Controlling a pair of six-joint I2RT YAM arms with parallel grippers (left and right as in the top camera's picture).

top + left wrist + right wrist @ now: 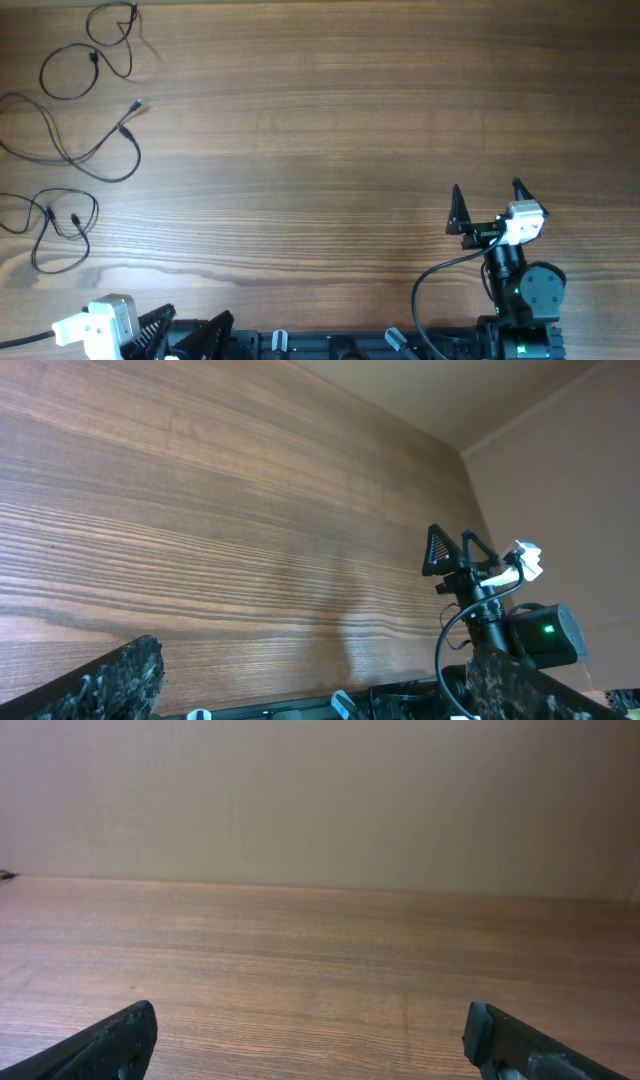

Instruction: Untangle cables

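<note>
Well ahead and left of the left gripper (185,335) lie the far cable (93,58), the middle cable (127,128) and the near cable (47,212), seemingly apart from one another but each looping across itself. That gripper sits spread and empty by the base; it looks best placed to reach, pinching a plug end low and drawing it straight out of its loop. The right gripper (487,200), likewise spread and empty, stands well off to their right
</note>
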